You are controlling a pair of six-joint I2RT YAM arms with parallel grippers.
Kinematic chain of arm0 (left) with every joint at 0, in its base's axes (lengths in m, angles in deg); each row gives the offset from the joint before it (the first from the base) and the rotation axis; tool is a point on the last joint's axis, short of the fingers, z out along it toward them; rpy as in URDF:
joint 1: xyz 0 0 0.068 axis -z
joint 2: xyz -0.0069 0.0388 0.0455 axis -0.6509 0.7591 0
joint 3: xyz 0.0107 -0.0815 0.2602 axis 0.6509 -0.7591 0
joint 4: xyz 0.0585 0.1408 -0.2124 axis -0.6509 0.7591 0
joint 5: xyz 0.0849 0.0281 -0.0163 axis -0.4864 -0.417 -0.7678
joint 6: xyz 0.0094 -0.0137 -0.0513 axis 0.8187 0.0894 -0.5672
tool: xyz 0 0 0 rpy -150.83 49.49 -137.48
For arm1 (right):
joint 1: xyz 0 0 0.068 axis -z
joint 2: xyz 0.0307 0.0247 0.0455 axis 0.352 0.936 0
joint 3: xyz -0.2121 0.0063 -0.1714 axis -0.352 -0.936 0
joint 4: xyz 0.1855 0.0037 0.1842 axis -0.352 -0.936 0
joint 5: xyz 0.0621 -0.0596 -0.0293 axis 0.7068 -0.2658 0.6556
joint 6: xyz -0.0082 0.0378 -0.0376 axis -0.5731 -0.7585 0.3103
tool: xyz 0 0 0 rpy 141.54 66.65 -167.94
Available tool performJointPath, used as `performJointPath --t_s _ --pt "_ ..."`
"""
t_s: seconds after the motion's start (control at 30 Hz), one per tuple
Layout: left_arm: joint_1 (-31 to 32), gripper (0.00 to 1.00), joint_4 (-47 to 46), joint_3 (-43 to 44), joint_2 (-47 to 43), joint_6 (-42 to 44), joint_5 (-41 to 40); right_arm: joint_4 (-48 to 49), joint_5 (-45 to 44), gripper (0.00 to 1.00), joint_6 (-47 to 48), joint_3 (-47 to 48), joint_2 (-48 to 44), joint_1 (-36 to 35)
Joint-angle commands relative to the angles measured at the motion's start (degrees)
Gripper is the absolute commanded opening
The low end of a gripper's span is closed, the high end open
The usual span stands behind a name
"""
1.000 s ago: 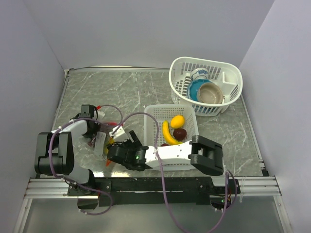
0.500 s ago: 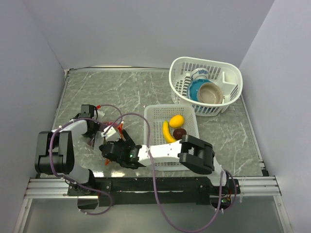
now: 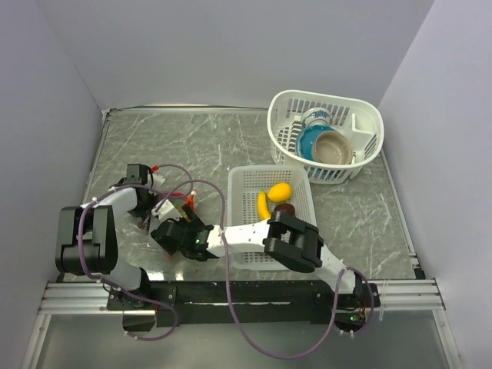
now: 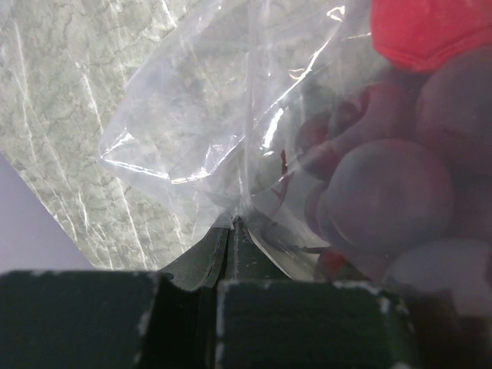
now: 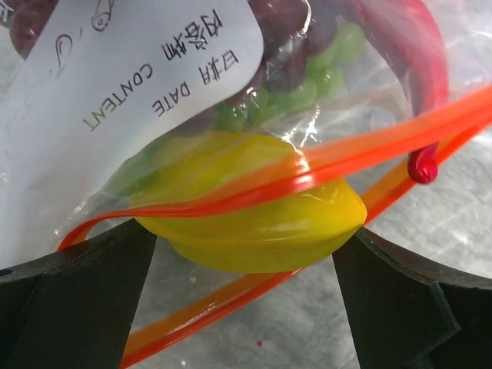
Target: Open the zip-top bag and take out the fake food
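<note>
Walls close the marble table [image 3: 192, 138] on three sides, and bare stone runs from the zip-top bag [image 4: 192, 131] to the far edge. The bag lies front left, just beside the nearer basket [image 3: 234, 188] of two. The left gripper [image 4: 231, 234] is clenched on the bag's clear film beside purple grapes [image 4: 384, 200]. The right gripper [image 5: 244, 265] is released, its jaws spread wide either side of a yellow piece [image 5: 254, 223] at the orange-red zipper strip [image 5: 361, 142]. The nearer basket holds one banana [image 3: 263, 207], one round yellow-orange fruit [image 3: 280, 191] and one dark red apple [image 3: 285, 209]. The far basket [image 3: 361, 115] holds three bowls [image 3: 332, 146].
</note>
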Motion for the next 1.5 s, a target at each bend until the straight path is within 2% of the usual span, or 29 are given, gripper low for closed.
performJointPath --t_s 0.0,0.13,0.23,0.33,0.47,0.63,0.67,0.7,0.8,0.9,1.03,1.1,1.13,1.23,1.37,1.47 --pt "-0.1 0.01 5.5 0.5 1.9 -1.5 5.8 3.3 4.1 1.00 2.3 3.9 1.6 0.6" --pt "-0.1 0.01 6.0 0.8 1.9 -1.6 6.2 2.6 5.4 1.00 2.6 6.3 3.2 0.6" --pt "-0.1 0.01 6.2 0.5 1.2 -1.4 6.4 3.4 6.9 0.93 2.5 6.3 3.5 0.6" --pt "-0.1 0.01 6.6 0.3 0.6 -1.4 7.3 4.3 8.2 0.80 1.7 5.4 3.2 0.6" --pt "0.1 0.01 6.2 -0.2 0.5 -1.3 7.2 5.1 8.3 0.53 0.5 3.0 2.5 0.6" --pt "-0.1 0.01 5.9 -1.0 0.9 -1.3 7.3 8.3 6.4 0.34 -0.4 -2.1 -1.4 0.6" --pt "0.0 0.01 5.9 -1.0 1.0 -1.3 7.2 8.7 5.7 0.24 -0.4 -3.7 -2.2 0.6" --pt "0.0 0.01 5.8 -1.0 1.1 -1.3 7.3 9.0 4.8 0.19 -0.9 -4.6 -4.0 0.5" --pt "0.0 0.01 5.7 -1.3 1.2 -1.3 7.2 10.7 0.9 0.15 -1.6 -9.2 -7.9 0.6" --pt "0.0 0.01 5.8 -1.1 1.2 -1.3 7.4 10.9 -3.4 0.18 -3.0 -12.1 -10.4 0.7" --pt "0.0 0.01 6.1 -1.0 1.3 -1.9 7.8 8.8 -3.5 0.30 -4.3 -11.7 -10.7 0.5" --pt "-0.1 0.01 6.3 -0.9 1.2 -1.9 7.9 7.2 -3.0 0.45 -5.1 -9.4 -9.6 0.6" --pt "0.0 0.01 6.4 -0.9 1.1 -1.9 7.8 5.9 -2.9 0.64 -5.3 -8.6 -9.3 0.5" --pt "0.0 0.01 6.5 -1.0 0.6 -1.4 7.5 5.8 -2.1 0.93 -6.1 -6.7 -8.9 0.6" --pt "0.0 0.01 6.3 -1.4 0.5 -1.3 7.3 3.3 -0.5 0.98 -6.8 -3.6 -8.2 0.6" --pt "0.0 0.01 6.1 -1.4 0.9 -1.4 7.5 5.4 1.2 0.99 -5.7 -3.7 -8.1 0.6"
